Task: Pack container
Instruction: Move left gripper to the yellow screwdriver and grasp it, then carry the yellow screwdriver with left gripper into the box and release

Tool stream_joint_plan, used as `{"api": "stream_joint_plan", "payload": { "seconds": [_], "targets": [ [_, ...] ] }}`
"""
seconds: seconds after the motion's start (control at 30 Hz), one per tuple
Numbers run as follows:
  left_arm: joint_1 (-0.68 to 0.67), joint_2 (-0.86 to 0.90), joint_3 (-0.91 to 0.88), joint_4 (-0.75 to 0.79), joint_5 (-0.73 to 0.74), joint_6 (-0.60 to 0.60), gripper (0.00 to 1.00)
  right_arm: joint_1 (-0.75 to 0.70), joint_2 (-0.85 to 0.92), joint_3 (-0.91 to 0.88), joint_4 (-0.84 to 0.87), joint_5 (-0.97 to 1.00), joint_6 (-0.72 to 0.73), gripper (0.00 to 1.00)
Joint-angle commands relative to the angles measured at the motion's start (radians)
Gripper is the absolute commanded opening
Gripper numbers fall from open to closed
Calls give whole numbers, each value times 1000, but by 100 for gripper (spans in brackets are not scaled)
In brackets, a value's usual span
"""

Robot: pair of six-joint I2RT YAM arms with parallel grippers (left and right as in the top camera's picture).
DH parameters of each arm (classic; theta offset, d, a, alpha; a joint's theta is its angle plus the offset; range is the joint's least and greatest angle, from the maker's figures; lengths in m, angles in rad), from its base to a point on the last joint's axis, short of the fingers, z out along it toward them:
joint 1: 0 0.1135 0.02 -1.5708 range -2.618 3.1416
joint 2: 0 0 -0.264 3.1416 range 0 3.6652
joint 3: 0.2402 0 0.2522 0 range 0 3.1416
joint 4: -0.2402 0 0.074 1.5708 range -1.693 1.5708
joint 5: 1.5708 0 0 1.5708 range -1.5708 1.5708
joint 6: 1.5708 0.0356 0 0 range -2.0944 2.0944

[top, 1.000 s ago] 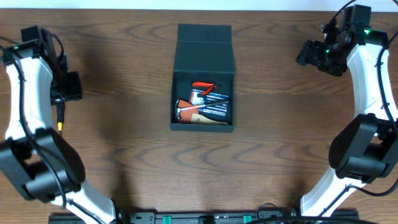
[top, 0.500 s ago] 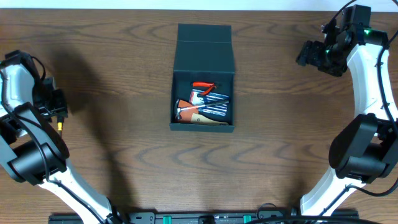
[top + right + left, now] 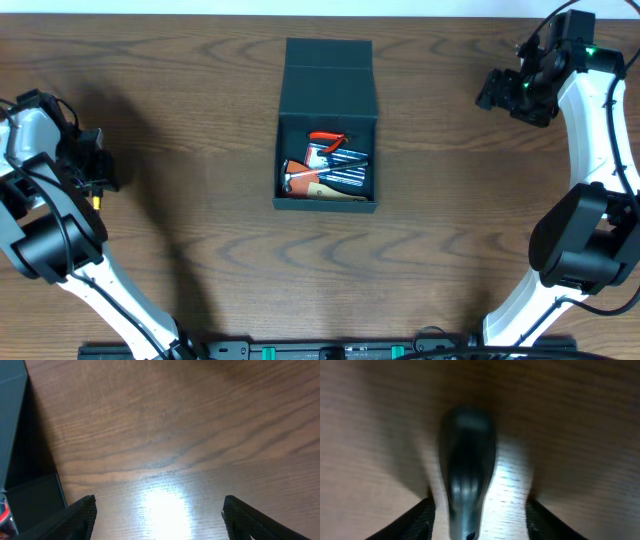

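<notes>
Container (image 3: 328, 85) at centre of table (image 3: 200, 250), flap lid open, tools (image 3: 335, 170) inside; unmoved since 0.5 s ago. Right gripper (image 3: 159, 512) unchanged, spread wide, empty. Left gripper (image 3: 97, 178) shifted slightly at far left edge, over blurred dark object (image 3: 466, 465) (grip: cannot tell)

Dark wood-grain table (image 3: 200, 250), soft glare

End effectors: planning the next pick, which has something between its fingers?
The left end effector: a blurred dark object lies between its fingers; the right end effector has nothing between its fingers.
</notes>
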Motion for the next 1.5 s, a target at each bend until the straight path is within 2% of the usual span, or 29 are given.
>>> {"api": "stream_joint_plan", "payload": {
  "seconds": [0.0, 0.07, 0.17, 0.2, 0.27, 0.43, 0.6, 0.73, 0.87, 0.97, 1.13, 1.2, 1.33, 1.47],
  "targets": [
    [-2, 16, -4, 2, 5, 84, 51, 7, 3, -4, -5, -11, 4, 82],
    [-1, 16, -4, 5, 5, 91, 43, 7, 3, -4, -4, -11, 4, 82],
    [-2, 16, -4, 5, 5, 89, 22, 7, 3, -4, -5, -11, 4, 82],
    [-2, 16, -4, 5, 5, 84, 19, 7, 3, -4, -5, -11, 4, 82],
    [-2, 16, -4, 1, 5, 74, 6, 7, 3, -4, -4, -11, 4, 82],
    [-19, 0, -3, -15, 5, 21, 6, 7, 3, -4, -4, -11, 4, 80],
    [-88, -66, 40, -65, 5, 18, 6, 7, 3, -4, -2, -11, 4, 79],
    [-193, -177, 111, -133, 1, 23, 6, 7, 3, -4, -1, -11, 9, 79],
    [-357, -330, 158, -165, 2, 30, 6, 7, 3, -4, -2, -12, 19, 80],
    [-511, -433, 158, -160, 2, 121, 6, 7, 3, -4, -1, -12, 19, 80],
    [-813, -492, 158, -162, 1, 468, 6, 7, 3, -4, 8, -12, 19, 81],
    [-907, -479, 156, -153, 1, 547, 6, 7, 3, -4, 15, -12, 19, 80],
    [-1025, -419, 150, -126, 1, 661, 6, 7, 3, -4, 16, -12, 19, 81],
    [-1076, -335, 150, -88, 1, 701, 6, 7, 3, -4, 16, -12, 19, 81]
  ]
}}
